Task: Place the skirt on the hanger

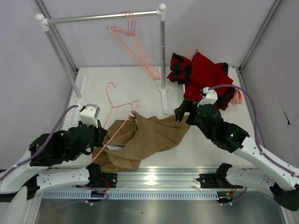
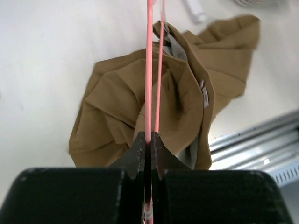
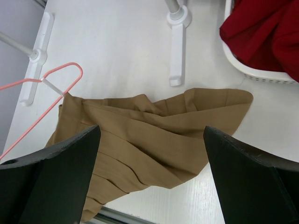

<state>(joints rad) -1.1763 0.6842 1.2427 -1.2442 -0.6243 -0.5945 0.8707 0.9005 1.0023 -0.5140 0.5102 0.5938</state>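
Note:
The tan skirt (image 1: 145, 137) lies crumpled on the table near the front edge. The pink hanger (image 1: 122, 106) lies with its hook toward the back, and its lower part runs into the skirt's left side. My left gripper (image 1: 103, 136) is shut on the hanger's wire at the skirt's left edge. In the left wrist view the gripper (image 2: 150, 140) pinches the wire of the hanger (image 2: 149, 70) over the skirt (image 2: 112, 107). My right gripper (image 1: 182, 113) is open and empty above the skirt's right corner. In the right wrist view the gripper (image 3: 152, 133) hangs over the skirt (image 3: 154, 140), with the hanger (image 3: 63, 67) at the left.
A clothes rack (image 1: 103, 17) stands at the back with several pink hangers (image 1: 135, 46) on its rail. Its feet (image 1: 163, 100) rest on the table. A white basket (image 3: 252, 71) at the back right holds a red garment (image 1: 205, 74) and plaid cloth (image 1: 180, 65).

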